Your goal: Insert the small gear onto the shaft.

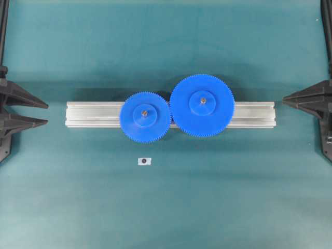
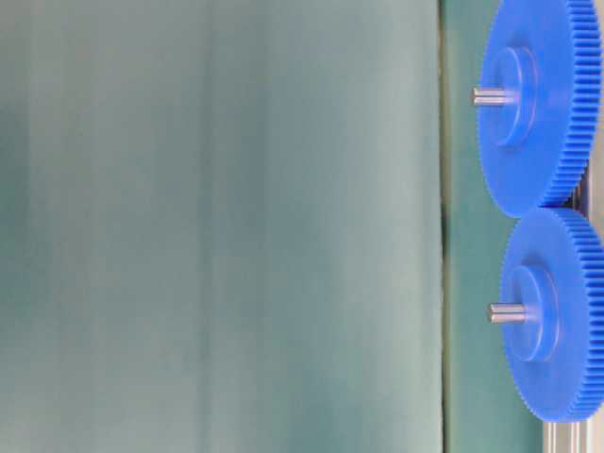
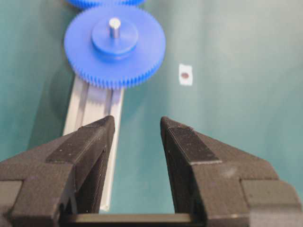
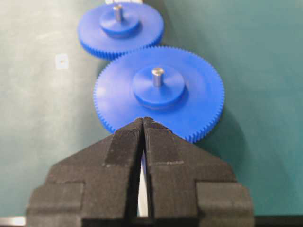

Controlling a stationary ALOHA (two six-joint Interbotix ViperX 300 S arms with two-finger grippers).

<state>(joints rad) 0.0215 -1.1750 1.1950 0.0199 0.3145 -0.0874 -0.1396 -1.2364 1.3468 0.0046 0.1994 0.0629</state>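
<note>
The left gripper (image 3: 137,125) stands parted and empty, while the right gripper (image 4: 143,124) has its fingertips pressed together.

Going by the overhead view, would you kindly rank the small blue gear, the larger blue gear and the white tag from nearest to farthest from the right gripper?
1. Larger blue plastic gear, on the rail's right part, nearest the right gripper.
2. Small blue plastic gear, left of it.
3. White tag with dark dot, on the mat below the rail, farthest.

small gear (image 1: 145,117) sits on the rail (image 1: 93,114), teeth meeting the larger gear (image 1: 202,106)

blue small gear (image 1: 145,117), silver rail (image 1: 93,114), teal table (image 1: 166,207).
</note>
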